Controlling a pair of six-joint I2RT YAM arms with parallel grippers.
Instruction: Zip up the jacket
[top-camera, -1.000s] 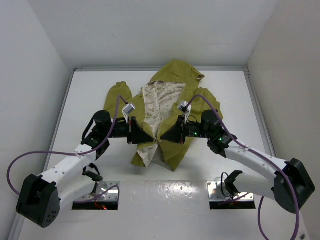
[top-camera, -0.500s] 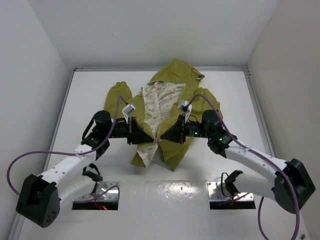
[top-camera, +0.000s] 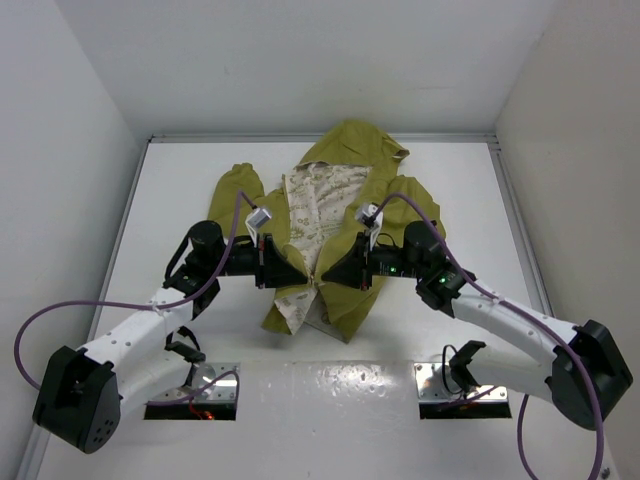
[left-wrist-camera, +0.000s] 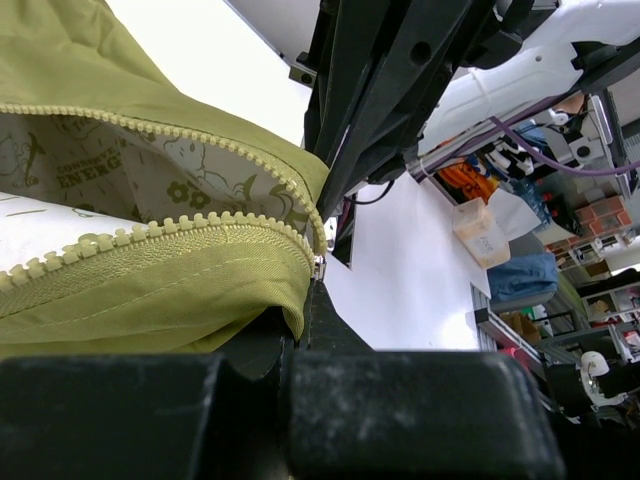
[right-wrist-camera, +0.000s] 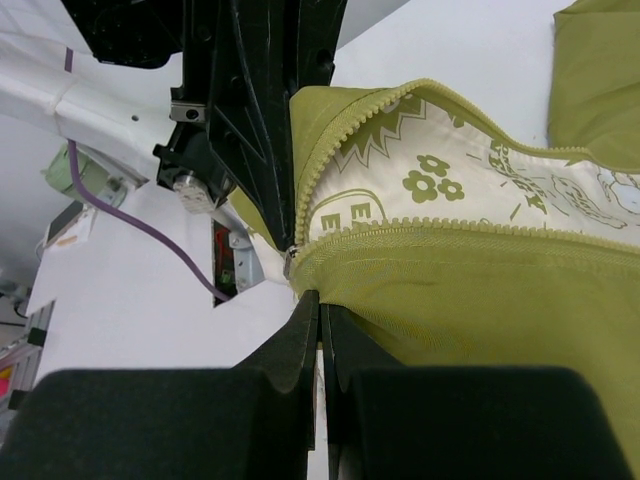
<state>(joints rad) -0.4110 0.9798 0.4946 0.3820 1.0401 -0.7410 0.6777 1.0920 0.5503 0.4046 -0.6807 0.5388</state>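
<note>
Left gripper (left-wrist-camera: 300, 322) and right gripper (right-wrist-camera: 319, 303) are each pinched shut on the jacket (top-camera: 345, 165) hem, tip to tip at the zip's bottom end (slider (left-wrist-camera: 318, 268) sits right there, 2 tooth rows splay above it). Jacket lies mid-table (top-camera: 180, 190), hood toward the back wall. I'd keep 1 gripper holding the hem taut, have the other take the slider and run it straight hoodward. There's room either side, but the fingertips nearly touch, so back out sideways.
</note>
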